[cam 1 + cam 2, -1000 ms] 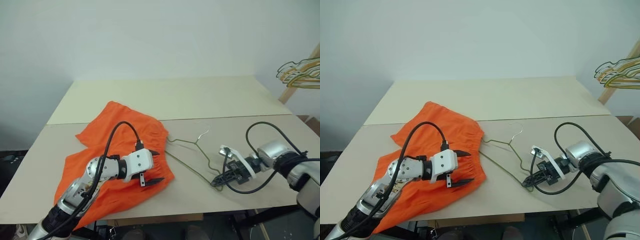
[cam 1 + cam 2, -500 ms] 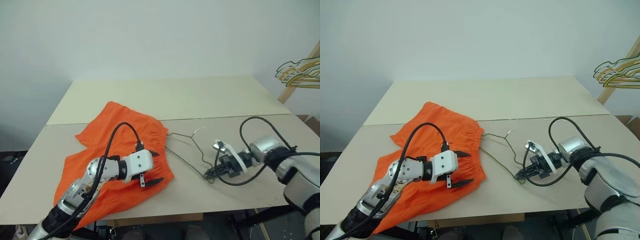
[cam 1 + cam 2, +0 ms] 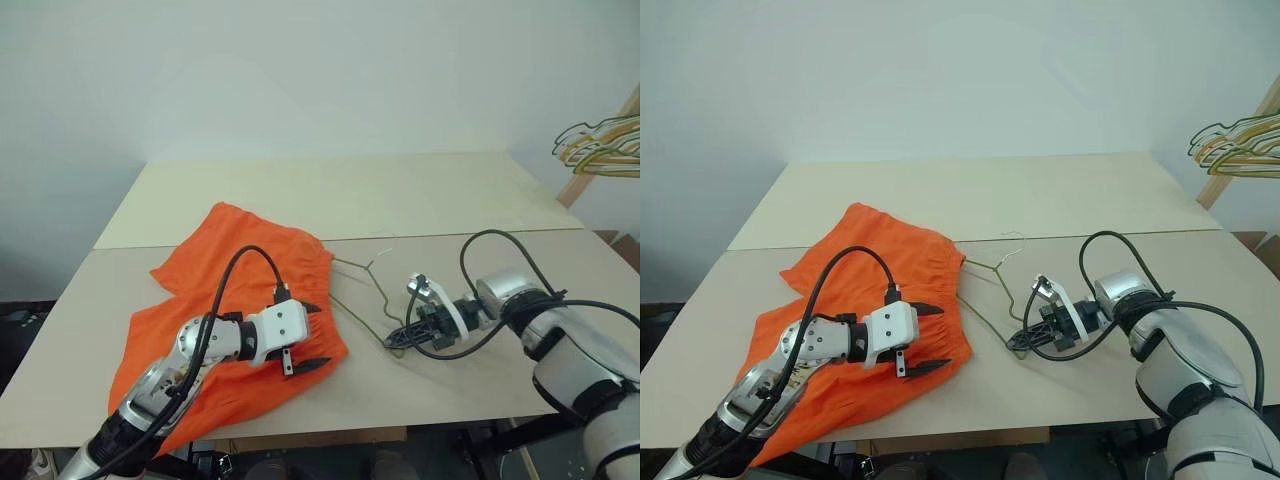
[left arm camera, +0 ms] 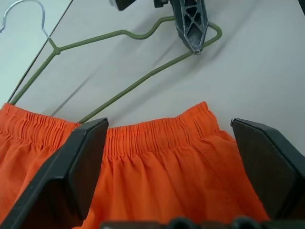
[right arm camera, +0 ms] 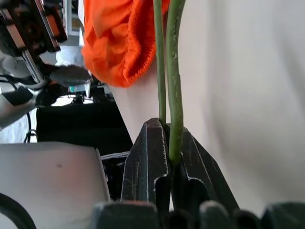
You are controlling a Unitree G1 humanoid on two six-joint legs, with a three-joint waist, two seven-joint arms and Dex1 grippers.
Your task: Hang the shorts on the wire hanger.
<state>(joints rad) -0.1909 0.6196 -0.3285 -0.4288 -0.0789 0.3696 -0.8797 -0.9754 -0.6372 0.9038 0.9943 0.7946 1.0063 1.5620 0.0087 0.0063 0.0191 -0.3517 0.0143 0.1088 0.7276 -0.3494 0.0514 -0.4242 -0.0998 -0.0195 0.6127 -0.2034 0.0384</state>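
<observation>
Right gripper (image 3: 395, 340), jaws clamped on the end of the wire hanger (image 3: 372, 296), aims it toward the shorts (image 3: 215, 310) on the table (image 3: 400, 200); left gripper (image 3: 305, 336), jaws wide, hovers over the waistband, ready to lift it.

We seem to be in a plain test room or lab set up for garment handling rather than a lived-in home: a bare white wall (image 3: 320, 70) with nothing on it runs along the far side, and two plain beige tables (image 3: 330, 195) are pushed together, near and far, to make one wide work surface. At the far right a slanted wooden rail (image 3: 600, 150) carries a bunch of green, yellow and orange hangers (image 3: 598, 143), and dark cables and gear (image 3: 20, 320) lie on the floor past the table's left edge.
</observation>
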